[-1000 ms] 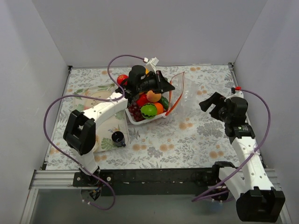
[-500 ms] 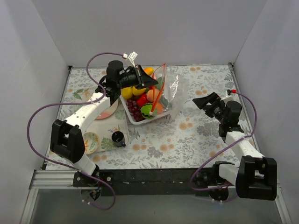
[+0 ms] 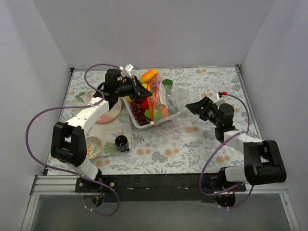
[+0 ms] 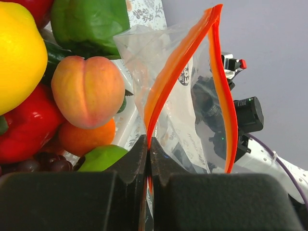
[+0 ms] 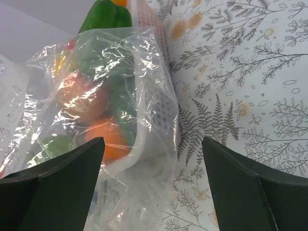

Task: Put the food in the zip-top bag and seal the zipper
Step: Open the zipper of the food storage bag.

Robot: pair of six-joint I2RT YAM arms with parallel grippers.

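The clear zip-top bag [image 3: 168,98] stands over the white tray [image 3: 140,123] of toy food [image 3: 155,113]. Its orange-red zipper [image 4: 179,62] gapes open. My left gripper [image 3: 146,90] is shut on one side of the zipper strip, seen pinched between the jaws in the left wrist view [image 4: 148,144]. A peach [image 4: 88,91], a red pepper [image 4: 21,127], a yellow fruit [image 4: 19,53] and a green pepper [image 4: 89,24] lie beside it. My right gripper [image 3: 192,107] is open and empty, facing the bag [image 5: 115,120] from the right.
A pink plate [image 3: 111,111] and a patterned dish [image 3: 92,144] lie left of the tray. A small dark cup [image 3: 121,141] stands in front. Grey walls close in the flowered table [image 3: 202,139].
My left gripper has pulled back to the left holding the zipper strip, drawing the bag upright over the tray. My right gripper has moved left and lower toward the bag.
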